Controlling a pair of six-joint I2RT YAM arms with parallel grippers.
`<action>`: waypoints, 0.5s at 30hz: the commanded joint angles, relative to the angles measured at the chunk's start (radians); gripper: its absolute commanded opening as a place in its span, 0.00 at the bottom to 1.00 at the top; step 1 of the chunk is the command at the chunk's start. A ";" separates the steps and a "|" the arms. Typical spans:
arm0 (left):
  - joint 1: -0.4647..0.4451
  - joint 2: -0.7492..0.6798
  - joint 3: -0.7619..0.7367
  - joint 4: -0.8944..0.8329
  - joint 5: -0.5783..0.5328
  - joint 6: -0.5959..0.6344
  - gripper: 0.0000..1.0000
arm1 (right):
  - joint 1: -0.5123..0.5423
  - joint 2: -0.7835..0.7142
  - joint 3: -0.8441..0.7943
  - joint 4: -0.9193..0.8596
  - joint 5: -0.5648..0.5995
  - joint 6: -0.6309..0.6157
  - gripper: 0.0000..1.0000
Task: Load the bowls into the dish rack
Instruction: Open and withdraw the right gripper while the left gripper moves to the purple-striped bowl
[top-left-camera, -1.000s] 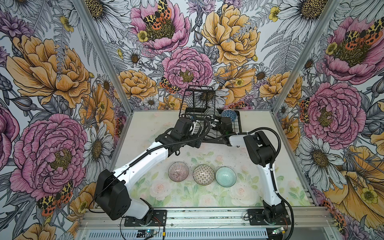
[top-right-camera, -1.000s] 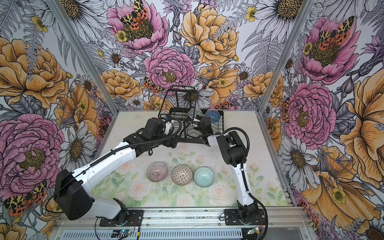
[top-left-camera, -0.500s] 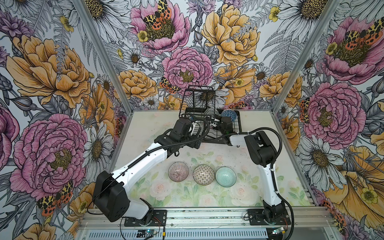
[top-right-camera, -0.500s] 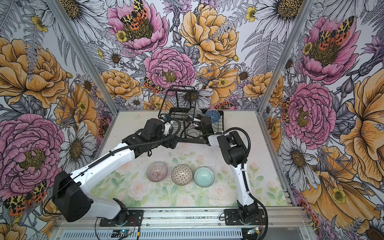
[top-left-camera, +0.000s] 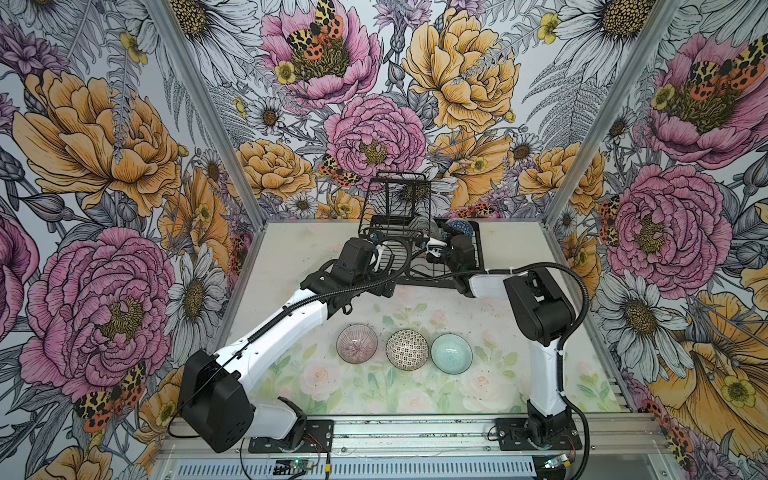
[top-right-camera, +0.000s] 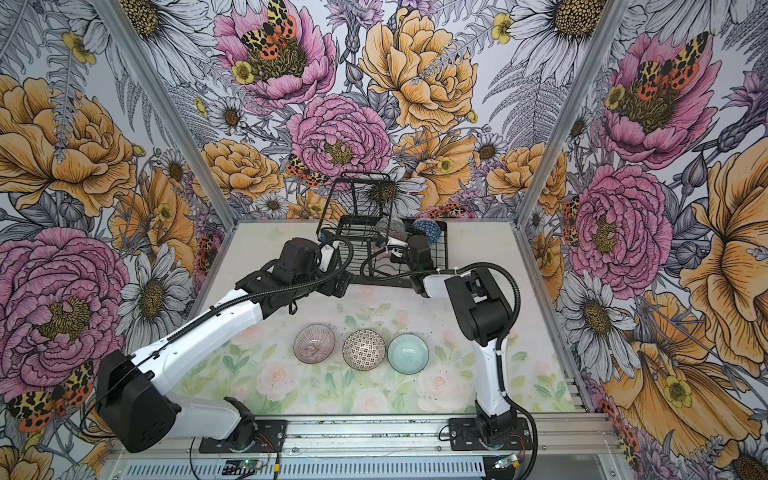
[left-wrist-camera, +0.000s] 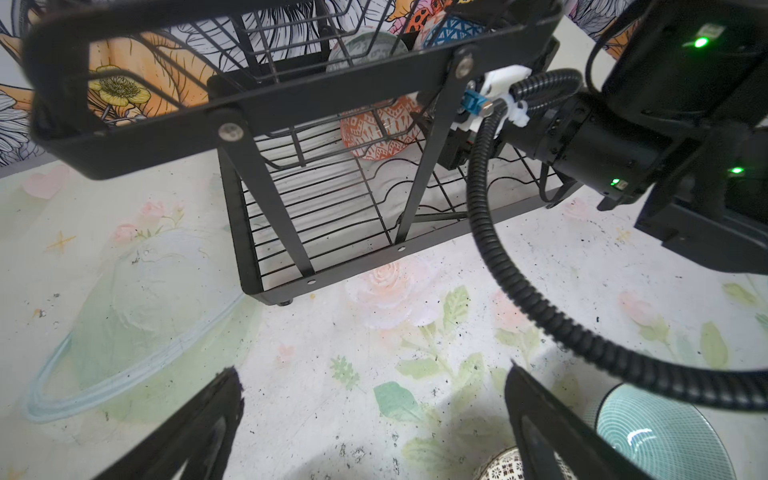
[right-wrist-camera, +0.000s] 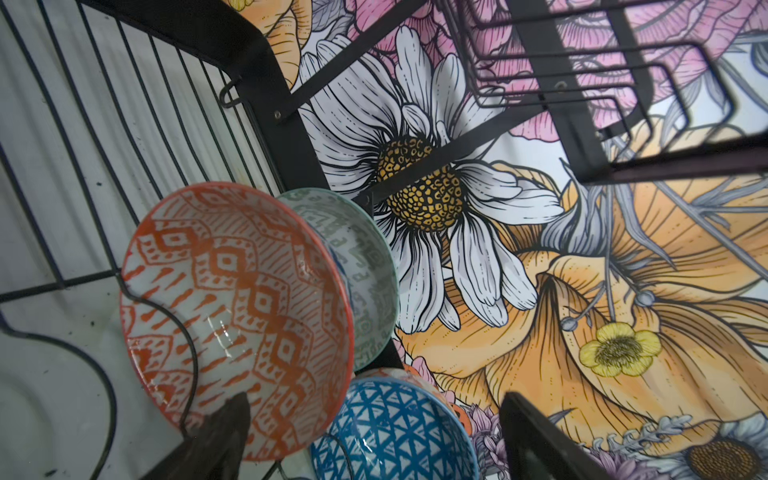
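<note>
You have three bowls in the dish rack (top-left-camera: 428, 284) and three on the table (top-left-camera: 291, 249). The rack sits at the far middle of the table, with its taller wire basket (top-left-camera: 397, 195) on its left side.

In the lower tier, right of that basket, the orange-white bowl (right-wrist-camera: 237, 320) stands on edge among the wire slots, its inside turned to the right wrist camera. The grey-green bowl (right-wrist-camera: 365, 274) stands just behind it on the far side and overlaps it; whether they touch cannot be told. The blue lattice bowl (right-wrist-camera: 395, 432) lies tilted just beside the pair, towards the rack's far right corner.

Your right gripper (right-wrist-camera: 374, 415) is inside the lower tier, jaws spread wide with nothing clamped between them. One fingertip (right-wrist-camera: 224, 436) overlaps the orange-white bowl's rim in the wrist view; contact cannot be judged.

Your left gripper (left-wrist-camera: 374, 399) hangs over the table beside the rack's left near corner, jaws fully apart, holding nothing.

On the near half of the table three bowls sit in a row, mouths up: the pink-striped bowl (top-left-camera: 357, 344) on the left, the black-white tiled bowl (top-left-camera: 407, 350) in the middle, the pale teal bowl (top-left-camera: 451, 354) on the right. Each sits just beside its neighbour, and the row is well apart from the rack.
</note>
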 joint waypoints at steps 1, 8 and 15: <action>0.016 -0.034 -0.015 -0.003 0.011 -0.021 0.99 | -0.005 -0.086 -0.064 0.041 0.046 -0.001 0.97; 0.040 -0.087 -0.054 -0.037 -0.001 -0.047 0.99 | -0.012 -0.207 -0.195 0.055 0.099 0.061 0.99; 0.068 -0.155 -0.121 -0.085 -0.018 -0.080 0.99 | -0.004 -0.342 -0.298 0.013 0.153 0.161 1.00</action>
